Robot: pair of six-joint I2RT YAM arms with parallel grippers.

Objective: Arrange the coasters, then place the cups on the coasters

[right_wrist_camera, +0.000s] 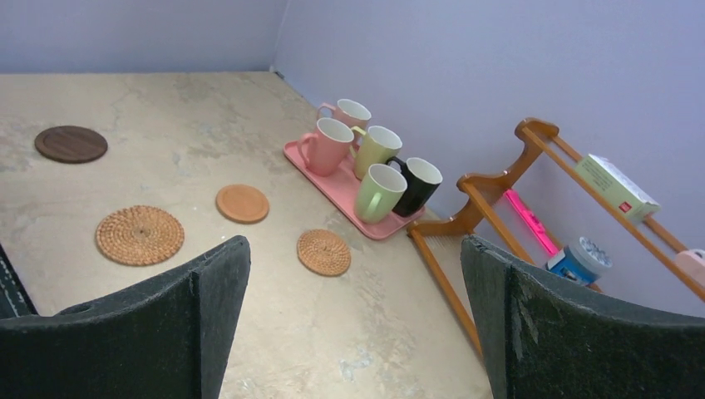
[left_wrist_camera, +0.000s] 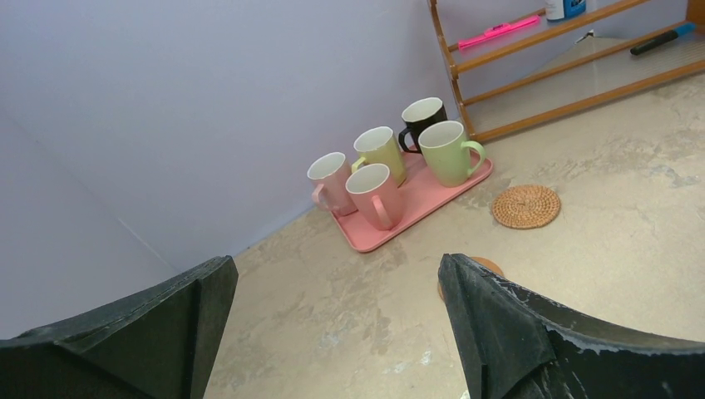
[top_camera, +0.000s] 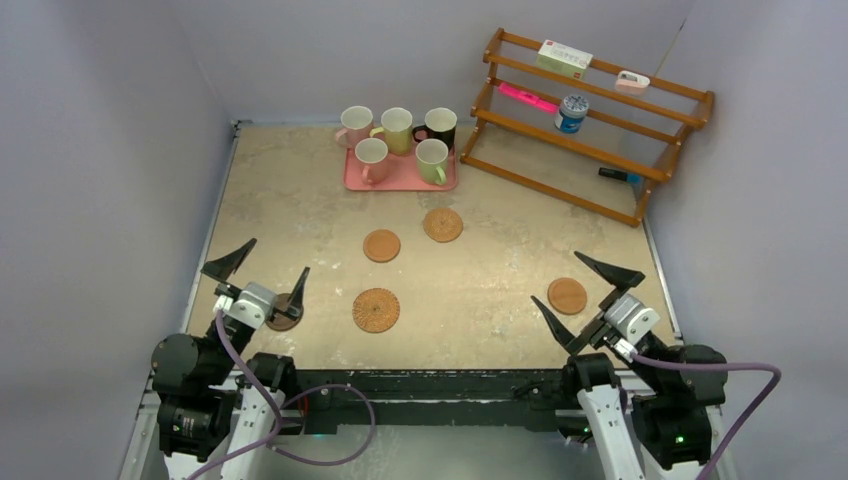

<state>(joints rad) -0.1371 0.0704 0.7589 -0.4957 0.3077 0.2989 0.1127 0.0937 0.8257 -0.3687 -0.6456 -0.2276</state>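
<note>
At the near edge of the table (top_camera: 300,200), the left gripper (top_camera: 279,256) and right gripper (top_camera: 555,276) both stand with fingers spread wide, holding nothing. The dark brown coaster (right_wrist_camera: 71,144) lies by the left tool, a tan coaster (top_camera: 567,295) just beside the right. The large woven coaster (top_camera: 376,310), smooth tan coaster (top_camera: 381,245) and small woven coaster (top_camera: 442,224) lie apart mid-table. All five cups (top_camera: 396,128) stand upright on the pink tray (top_camera: 400,183) at the far edge.

The cups (top_camera: 397,128) look glossy ceramic, the tray (top_camera: 400,183) smooth plastic, two of the coasters (top_camera: 376,310) woven, the tabletop (top_camera: 480,290) matt, the rack (top_camera: 550,187) varnished wood.
</note>
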